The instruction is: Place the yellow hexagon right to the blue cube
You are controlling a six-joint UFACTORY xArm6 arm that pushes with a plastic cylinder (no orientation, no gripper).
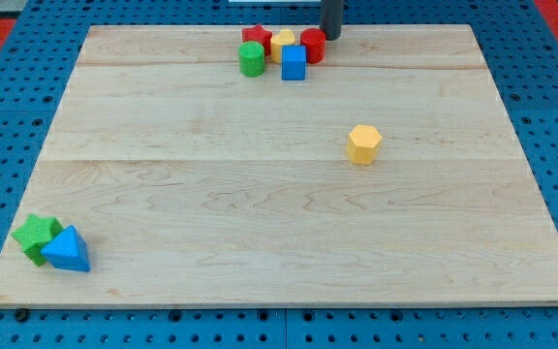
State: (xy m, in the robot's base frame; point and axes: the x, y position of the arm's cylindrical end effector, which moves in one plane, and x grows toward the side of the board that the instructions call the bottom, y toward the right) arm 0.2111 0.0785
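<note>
The yellow hexagon (363,143) lies alone on the wooden board, right of the middle. The blue cube (294,63) sits near the view's top in a tight cluster, with a red cylinder (312,45) just above and to its right. My tip (330,36) touches down at the board's top edge, just right of the red cylinder and well above the yellow hexagon. The rod rises out of the view's top.
The top cluster also holds a green cylinder (251,60), a red star (256,38) and a yellow block (282,43). A green star (35,236) and a blue triangle (67,250) sit at the bottom left corner. The board (260,194) rests on blue pegboard.
</note>
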